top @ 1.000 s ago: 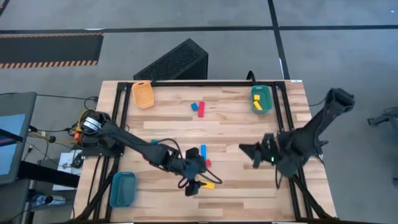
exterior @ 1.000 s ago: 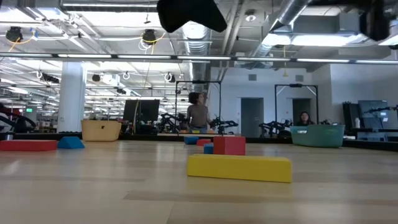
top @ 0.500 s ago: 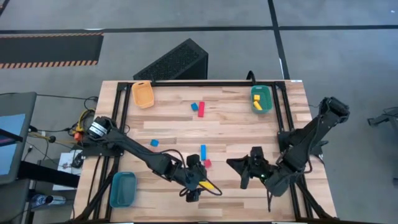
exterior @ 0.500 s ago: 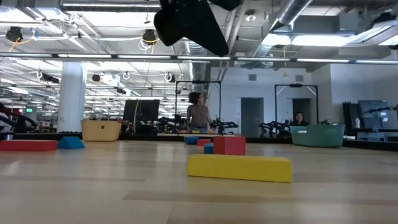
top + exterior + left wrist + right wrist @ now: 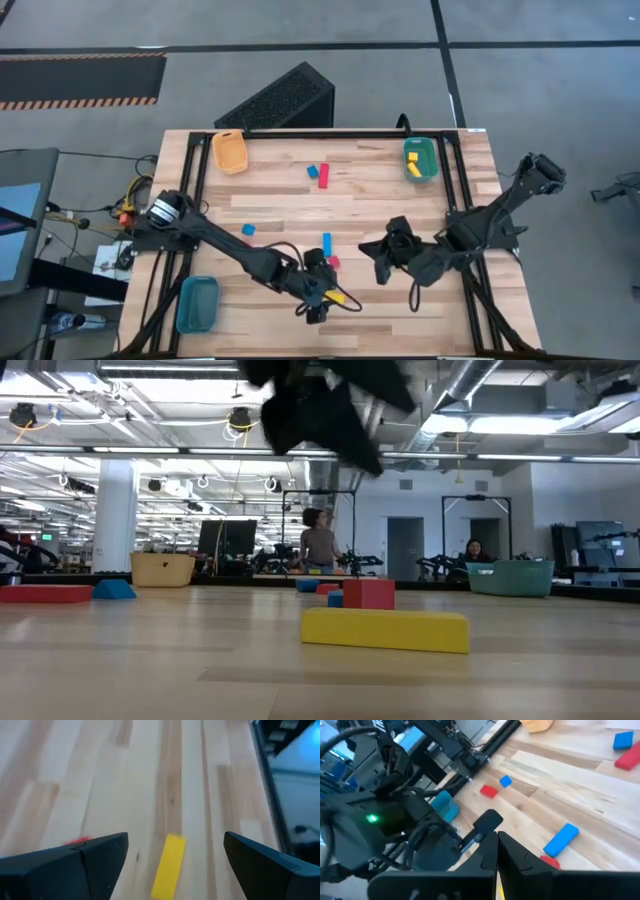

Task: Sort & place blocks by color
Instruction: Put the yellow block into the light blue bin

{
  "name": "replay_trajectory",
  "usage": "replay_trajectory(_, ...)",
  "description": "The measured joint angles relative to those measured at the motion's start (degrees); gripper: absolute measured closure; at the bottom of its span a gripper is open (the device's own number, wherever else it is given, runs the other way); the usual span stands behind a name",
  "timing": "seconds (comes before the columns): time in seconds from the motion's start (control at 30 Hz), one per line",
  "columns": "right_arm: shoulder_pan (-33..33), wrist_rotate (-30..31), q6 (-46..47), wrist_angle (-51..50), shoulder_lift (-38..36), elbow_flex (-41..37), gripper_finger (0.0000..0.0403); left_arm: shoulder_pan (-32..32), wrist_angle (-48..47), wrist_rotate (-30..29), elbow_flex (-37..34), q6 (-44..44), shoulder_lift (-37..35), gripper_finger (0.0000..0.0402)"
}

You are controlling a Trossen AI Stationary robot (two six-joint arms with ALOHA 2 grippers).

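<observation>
A yellow bar (image 5: 336, 296) lies flat near the table's near edge, and in the low view the yellow bar (image 5: 385, 631) is in front. My left gripper (image 5: 321, 301) hovers just over it, open; in the left wrist view the yellow bar (image 5: 169, 866) lies between and below the spread fingers of my left gripper (image 5: 175, 840), untouched. A red cube (image 5: 333, 262) and a blue bar (image 5: 326, 244) lie just beyond. My right gripper (image 5: 379, 259) hangs shut to their right, and its wrist view shows the red cube and blue bar beyond its fingers.
A blue cube (image 5: 248, 230) lies left of centre; a blue and a red block (image 5: 318, 173) sit farther back. A green bin (image 5: 421, 159) with yellow blocks stands far right, an orange bin (image 5: 229, 151) far left, a blue bin (image 5: 197, 303) near left. People show beyond the table.
My right gripper has swung toward the table's left, closer to the red cube and blue bar. My left gripper has shifted slightly toward the near edge and sunk lower over the yellow bar. No block has moved.
</observation>
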Motion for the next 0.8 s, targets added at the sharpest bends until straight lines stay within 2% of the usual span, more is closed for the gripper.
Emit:
replay_trajectory(0.53, 0.5, -0.61, 1.99, -2.39, 1.14, -0.07, 0.0379, -0.31, 5.71, 6.34, 0.03, 4.77, 8.21, 0.0086)
replay_trajectory(0.8, 0.55, -1.75, 2.12, -4.16, 1.12, -0.05, 0.0382, 0.02, 0.45, 2.6, -0.07, 7.21, 11.28, 0.0086)
